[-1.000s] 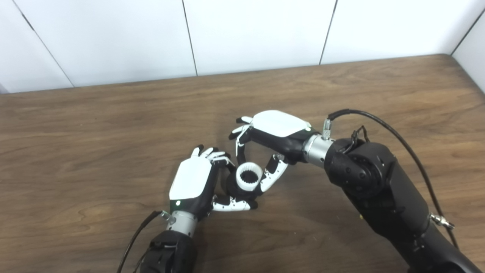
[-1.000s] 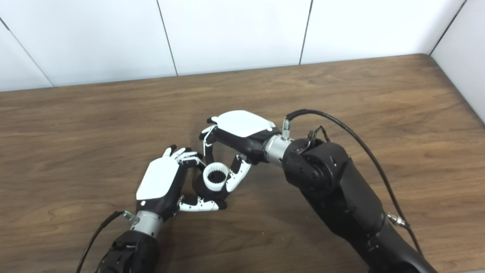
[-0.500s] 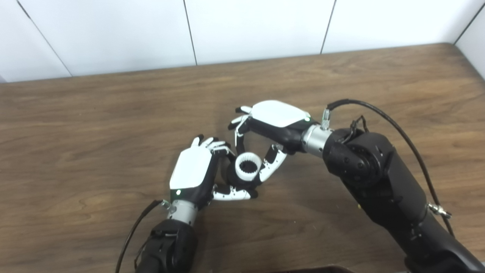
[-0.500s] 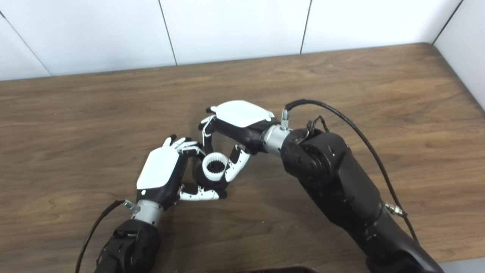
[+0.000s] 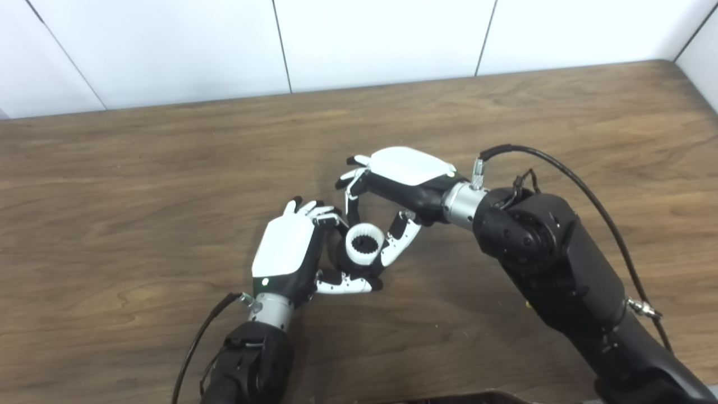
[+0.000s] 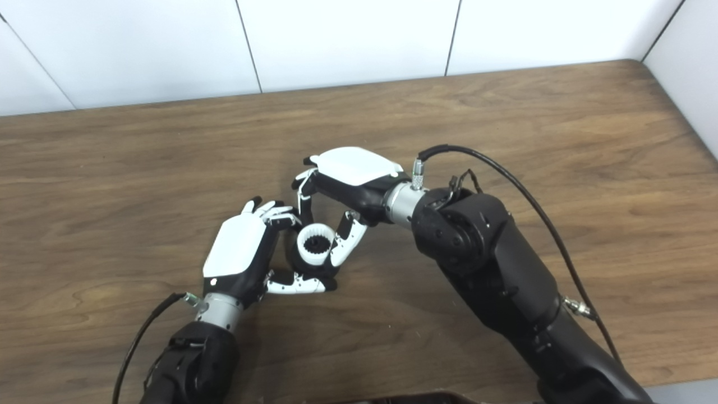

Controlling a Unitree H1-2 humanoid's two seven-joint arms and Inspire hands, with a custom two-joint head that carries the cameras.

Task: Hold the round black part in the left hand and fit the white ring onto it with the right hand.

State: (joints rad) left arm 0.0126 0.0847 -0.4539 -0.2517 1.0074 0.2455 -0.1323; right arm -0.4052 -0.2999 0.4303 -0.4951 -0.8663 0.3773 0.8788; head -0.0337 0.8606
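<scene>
White ring (image 5: 364, 245) staying seated atop round black part (image 5: 343, 259) since a second ago: left hand (image 5: 286, 255) fingers gripping the part, right hand (image 5: 405, 178) fingers pinching the ring, likely pressing home.

view tilted down | right hand (image 5: 401, 188) eased slightly nearer left hand (image 5: 289, 252); white ring (image 5: 364, 244) seated lower
</scene>
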